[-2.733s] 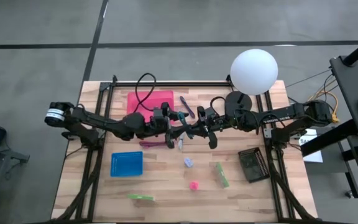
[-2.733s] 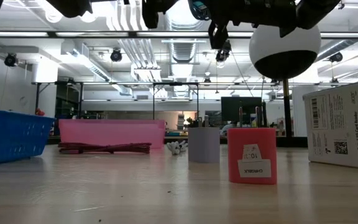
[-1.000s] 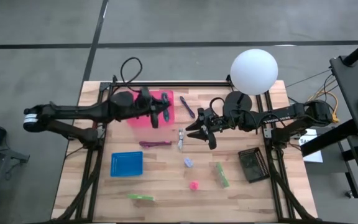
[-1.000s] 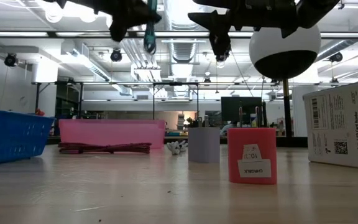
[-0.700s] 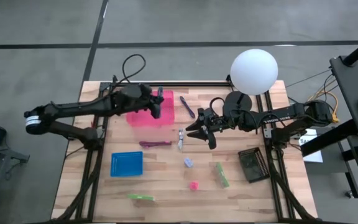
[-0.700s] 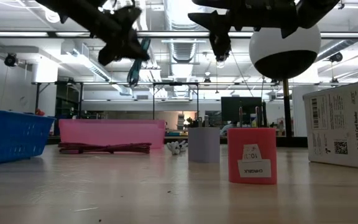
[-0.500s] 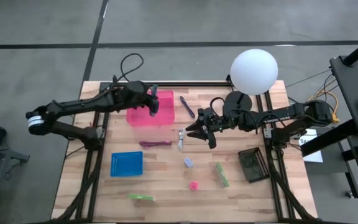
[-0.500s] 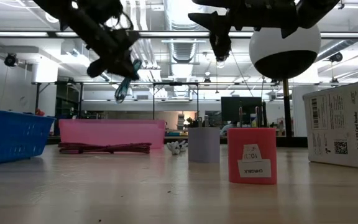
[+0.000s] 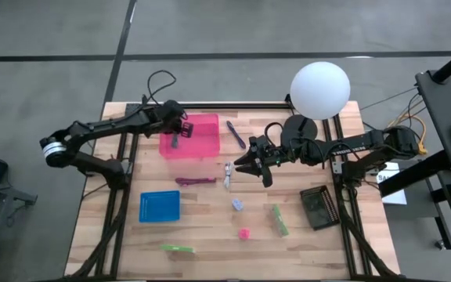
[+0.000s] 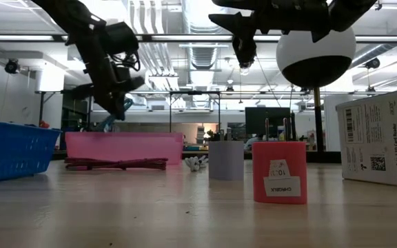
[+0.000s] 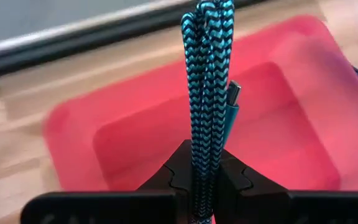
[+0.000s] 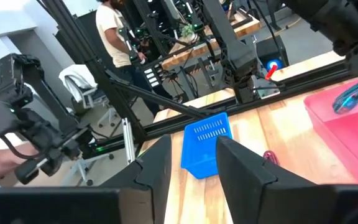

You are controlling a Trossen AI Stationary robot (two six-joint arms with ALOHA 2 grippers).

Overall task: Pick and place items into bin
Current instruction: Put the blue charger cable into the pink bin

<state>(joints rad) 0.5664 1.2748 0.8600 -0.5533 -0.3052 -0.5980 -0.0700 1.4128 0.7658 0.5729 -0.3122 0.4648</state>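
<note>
My left gripper (image 9: 177,139) hangs over the pink bin (image 9: 190,135), shut on a teal braided cable bundle (image 11: 207,93). In the low view the bundle (image 10: 109,121) points down from the gripper (image 10: 118,105), just above the bin's rim (image 10: 123,135). My right gripper (image 9: 245,166) stands open above the table's middle, nothing between its fingers (image 12: 157,168). Lying on the wood are a purple cable bundle, a maroon cable bundle, a white cable bundle, a lavender block (image 9: 238,204), a pink block (image 9: 245,233) and green-edged boxes (image 9: 279,219). My left gripper pinches the folded teal cable bundle between its two fingers (image 11: 174,177), several strands together, at the bundle's upper stretch (image 11: 199,163). The fingers slant down from above. The bundle runs on past the fingertips along them, its plug end (image 11: 231,94) free, clear of the bin.
A blue basket (image 9: 160,206) sits at the near left, a black box (image 9: 319,207) at the right. The white globe lamp (image 9: 319,90) stands at the far right corner. Another green-edged box (image 9: 178,248) lies near the front edge.
My left gripper has carried the teal cable toward the table's left, over the pink bin, has tipped its fingers downward and has come down until the bundle hangs just above the bin's rim. It had first shut on the cable.
</note>
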